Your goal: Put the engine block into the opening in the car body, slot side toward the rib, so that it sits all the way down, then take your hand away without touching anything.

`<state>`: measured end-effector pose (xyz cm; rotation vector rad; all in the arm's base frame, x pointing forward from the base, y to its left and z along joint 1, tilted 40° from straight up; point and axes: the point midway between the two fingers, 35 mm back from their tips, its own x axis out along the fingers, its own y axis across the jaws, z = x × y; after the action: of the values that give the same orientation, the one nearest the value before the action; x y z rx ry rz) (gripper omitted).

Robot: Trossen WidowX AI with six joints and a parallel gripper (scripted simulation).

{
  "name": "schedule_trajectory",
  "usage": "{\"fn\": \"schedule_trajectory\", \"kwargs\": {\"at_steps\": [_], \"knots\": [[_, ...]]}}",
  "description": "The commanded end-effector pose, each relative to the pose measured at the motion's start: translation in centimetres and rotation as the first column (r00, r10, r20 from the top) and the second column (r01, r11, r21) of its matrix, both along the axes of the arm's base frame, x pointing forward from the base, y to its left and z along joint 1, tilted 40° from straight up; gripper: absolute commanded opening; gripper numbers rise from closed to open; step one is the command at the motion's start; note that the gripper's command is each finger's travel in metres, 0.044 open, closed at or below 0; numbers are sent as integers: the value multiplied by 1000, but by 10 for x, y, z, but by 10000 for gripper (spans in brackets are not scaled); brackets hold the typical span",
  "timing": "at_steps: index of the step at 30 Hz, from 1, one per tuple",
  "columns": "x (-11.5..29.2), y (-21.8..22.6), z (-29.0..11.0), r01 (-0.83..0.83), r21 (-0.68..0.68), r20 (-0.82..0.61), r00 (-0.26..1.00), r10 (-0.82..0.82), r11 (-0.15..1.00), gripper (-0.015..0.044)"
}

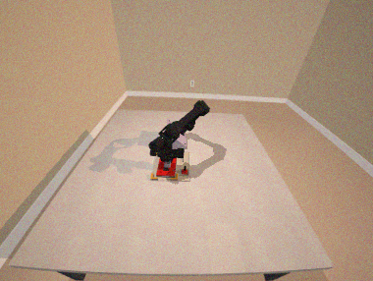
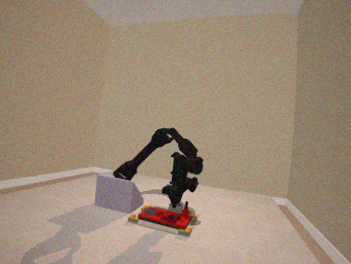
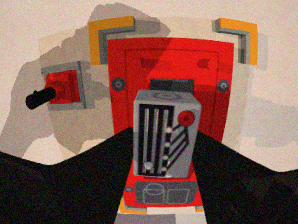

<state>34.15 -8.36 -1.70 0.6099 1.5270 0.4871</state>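
The red car body (image 3: 169,59) (image 1: 163,172) (image 2: 157,215) lies flat on a pale base plate (image 3: 80,123). My gripper (image 3: 162,136) (image 1: 168,161) (image 2: 175,202) is shut on the grey engine block (image 3: 165,132), which has dark slots and a red round cap on its top face. It holds the block upright, low and directly over the body's middle. The block covers the opening; only the opening's dark far edge (image 3: 172,84) shows. I cannot tell whether the block's bottom is inside the opening.
Orange corner brackets (image 3: 109,27) (image 3: 240,27) frame the body. A small red pad with a black lever (image 3: 61,87) (image 2: 186,204) sits beside it on the plate. A lavender wedge block (image 2: 115,194) (image 1: 182,140) stands just behind, near the arm's base.
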Motion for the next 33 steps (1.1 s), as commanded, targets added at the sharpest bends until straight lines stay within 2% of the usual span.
{"fn": "schedule_trajectory", "kwargs": {"at_steps": [1,6,33], "knots": [[2,-4,-7,-45,-7,37,998,45,999,26],[2,-4,-7,-75,-8,62,995,75,997,157],[2,-5,-8,-12,-6,10,1000,12,1000,159]]}}
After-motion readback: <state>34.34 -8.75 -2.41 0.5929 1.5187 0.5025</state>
